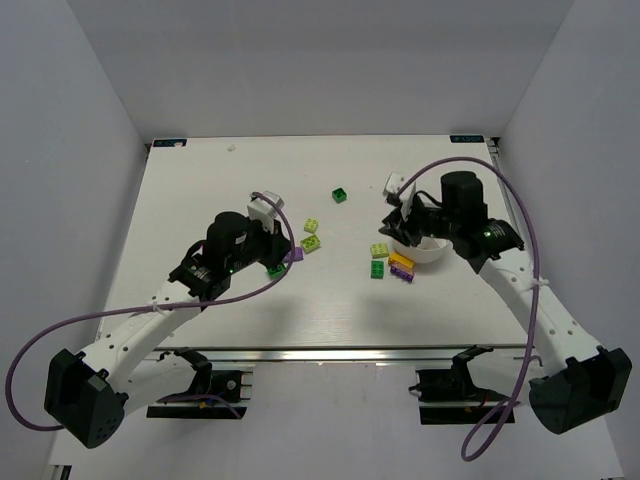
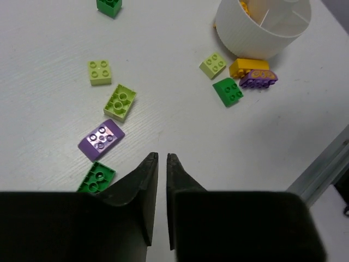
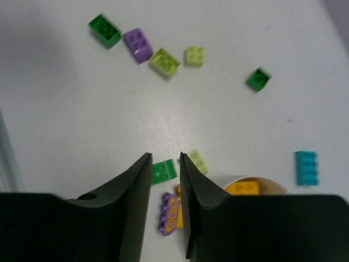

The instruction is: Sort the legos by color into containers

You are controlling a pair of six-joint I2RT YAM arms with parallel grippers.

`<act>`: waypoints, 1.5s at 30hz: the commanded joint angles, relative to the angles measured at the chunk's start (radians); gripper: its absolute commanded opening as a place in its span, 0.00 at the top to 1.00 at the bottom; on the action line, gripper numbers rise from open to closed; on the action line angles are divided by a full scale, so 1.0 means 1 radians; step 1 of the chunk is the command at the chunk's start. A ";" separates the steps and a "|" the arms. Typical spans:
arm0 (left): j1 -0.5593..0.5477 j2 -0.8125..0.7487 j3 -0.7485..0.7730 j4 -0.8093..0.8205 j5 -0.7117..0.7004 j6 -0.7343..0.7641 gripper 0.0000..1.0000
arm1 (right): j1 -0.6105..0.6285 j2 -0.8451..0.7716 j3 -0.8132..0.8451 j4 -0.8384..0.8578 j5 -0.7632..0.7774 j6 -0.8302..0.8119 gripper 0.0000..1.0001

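Several legos lie on the white table. In the left wrist view a purple brick (image 2: 101, 140) and a green brick (image 2: 96, 177) sit just left of my left gripper (image 2: 162, 155). That gripper is slightly open with nothing in it. Two lime bricks (image 2: 120, 102) lie beyond. The white divided bowl (image 2: 256, 41) stands at the upper right, with lime, green (image 2: 228, 91), orange (image 2: 248, 67) and purple (image 2: 258, 79) bricks at its foot. My right gripper (image 3: 165, 156) hangs open and empty above those bricks beside the bowl (image 3: 271, 184). An orange brick (image 3: 242, 188) lies inside the bowl.
A cyan brick (image 3: 306, 167) lies alone past the bowl. A dark green brick (image 1: 341, 195) sits mid-table toward the back. A metal rail (image 2: 322, 166) marks the table's near edge. Purple cables (image 1: 520, 215) loop off both arms.
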 commanded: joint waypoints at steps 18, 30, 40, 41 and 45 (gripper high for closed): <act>0.005 0.006 0.012 -0.001 0.030 -0.014 0.10 | 0.005 0.059 -0.311 -0.151 0.413 0.107 0.18; 0.005 0.012 0.015 -0.003 0.034 -0.008 0.10 | 0.005 0.175 -0.358 0.016 0.499 0.193 0.23; 0.005 0.013 0.013 -0.004 0.028 -0.007 0.10 | 0.008 0.261 -0.349 0.098 0.474 0.236 0.35; 0.005 0.015 0.013 -0.004 0.028 -0.007 0.10 | 0.005 0.264 -0.354 0.105 0.477 0.237 0.35; 0.005 0.015 0.013 -0.004 0.031 -0.005 0.11 | 0.007 0.284 -0.357 0.128 0.488 0.245 0.46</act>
